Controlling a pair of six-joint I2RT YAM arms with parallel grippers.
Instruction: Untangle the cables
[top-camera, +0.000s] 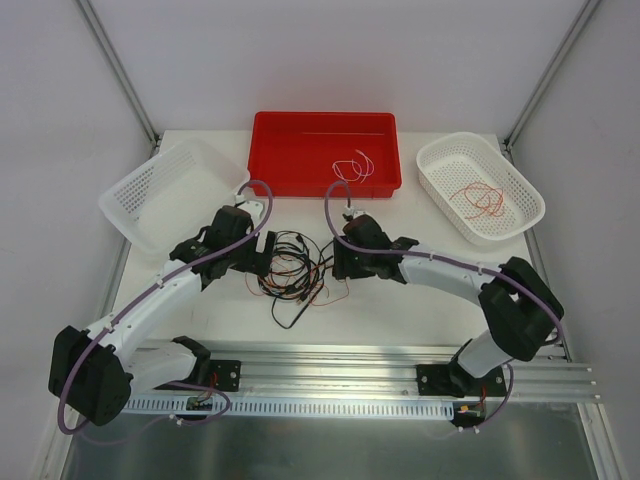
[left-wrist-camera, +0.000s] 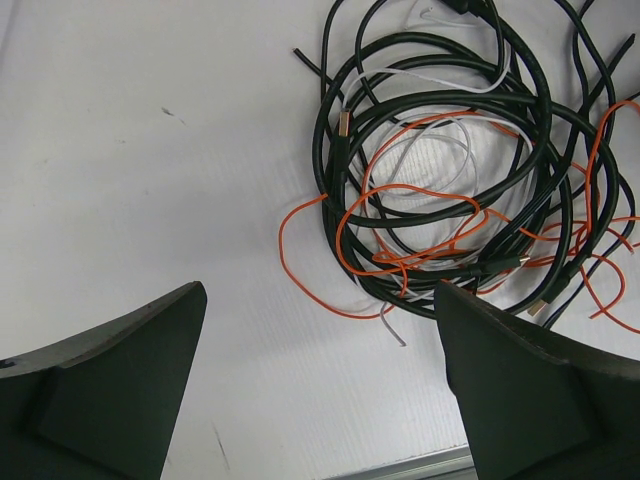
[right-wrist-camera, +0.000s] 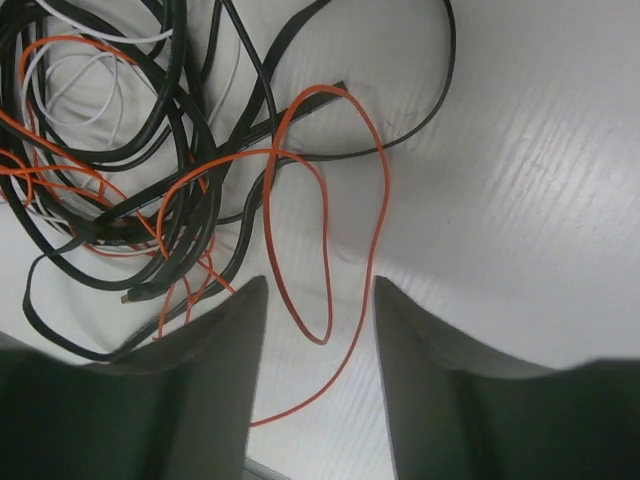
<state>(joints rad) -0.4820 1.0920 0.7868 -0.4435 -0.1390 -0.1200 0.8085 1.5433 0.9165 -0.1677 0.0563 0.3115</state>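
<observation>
Top external view: on the white surface (top-camera: 400, 310), my two arms close in from either side on the cables (top-camera: 295, 270), a tangled heap of black, orange and white wires lying midway between them. My left pincer (left-wrist-camera: 318, 300) hangs wide open just short of the heap, holding nothing. My right pincer (right-wrist-camera: 320, 285) stands partly open with an orange loop (right-wrist-camera: 321, 341) lying between its fingers; I cannot tell whether they touch it. Beyond the heap, a red bin (top-camera: 323, 115) holds a few thin wires (top-camera: 352, 168). The white basket (top-camera: 440, 150) at far right holds orange wires (top-camera: 480, 200), and another white basket (top-camera: 150, 185) sits tilted at far left.
</observation>
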